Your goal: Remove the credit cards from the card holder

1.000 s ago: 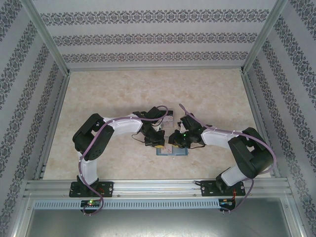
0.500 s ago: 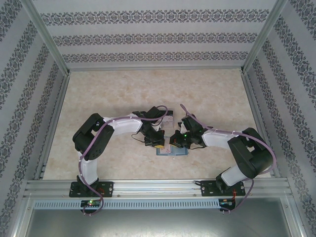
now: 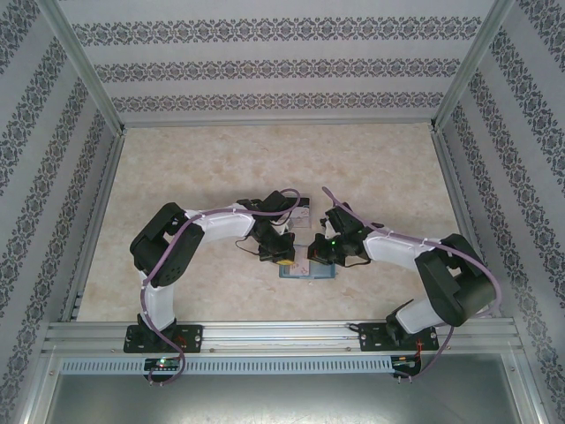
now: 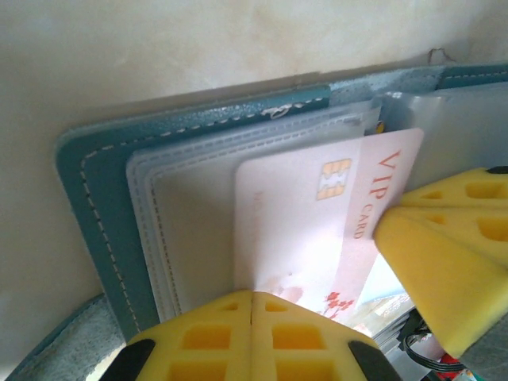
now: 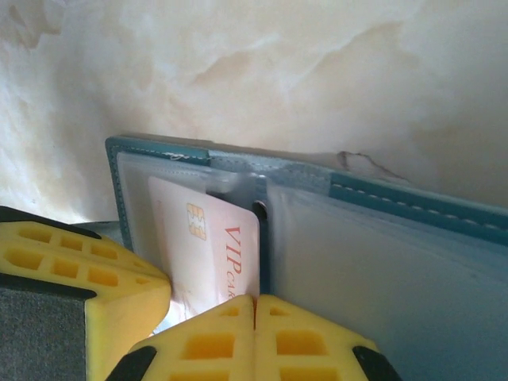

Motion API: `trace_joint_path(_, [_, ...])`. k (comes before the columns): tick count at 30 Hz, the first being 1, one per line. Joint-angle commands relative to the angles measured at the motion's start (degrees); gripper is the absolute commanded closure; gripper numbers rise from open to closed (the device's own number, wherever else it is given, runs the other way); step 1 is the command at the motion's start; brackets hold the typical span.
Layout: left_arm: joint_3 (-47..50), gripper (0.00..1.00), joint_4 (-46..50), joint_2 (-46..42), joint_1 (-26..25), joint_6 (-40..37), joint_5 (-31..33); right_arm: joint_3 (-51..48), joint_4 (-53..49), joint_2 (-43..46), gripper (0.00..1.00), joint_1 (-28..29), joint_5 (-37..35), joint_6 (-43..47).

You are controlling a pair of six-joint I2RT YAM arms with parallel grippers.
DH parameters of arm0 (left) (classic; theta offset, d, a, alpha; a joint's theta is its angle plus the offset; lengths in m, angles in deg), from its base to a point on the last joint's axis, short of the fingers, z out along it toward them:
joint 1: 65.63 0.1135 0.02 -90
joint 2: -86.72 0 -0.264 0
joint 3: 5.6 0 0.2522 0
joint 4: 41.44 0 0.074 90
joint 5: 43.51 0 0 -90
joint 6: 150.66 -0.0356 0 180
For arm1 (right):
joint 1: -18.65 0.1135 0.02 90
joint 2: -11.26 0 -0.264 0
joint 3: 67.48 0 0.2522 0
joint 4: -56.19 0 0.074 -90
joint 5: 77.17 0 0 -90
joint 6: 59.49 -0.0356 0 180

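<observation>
1. A small teal-blue stitched card holder [image 4: 99, 198] lay open and flat on the pale marbled table [image 3: 177, 177]; it sat towards the near edge, between the two arms.
2. Clear plastic sleeves [image 4: 190, 206] covered its inner face; a pinkish-white credit card [image 4: 294, 230] (gold chip, red "VIP" lettering) lay flat against them, within the holder's outline.
3. The left gripper [image 4: 252, 300] had its yellow fingers clenched tight together; its tips sat at the card's left edge.
4. The right gripper [image 5: 254, 305] was likewise pressed closed, seam to seam; its tips met the card's side edge beside the holder's spine; whether either pincer actually pinched the card, I could not tell.
5. The two grippers stood just beside each other over the holder, nearly touching.
</observation>
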Motion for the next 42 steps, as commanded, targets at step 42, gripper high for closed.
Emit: trace_joint_path(42, [1.29, 1.0, 1.21, 1.52, 0.03, -1.36, 1.4, 13.96, -22.34, -0.04, 0.86, 8.12, -12.17, 1.73])
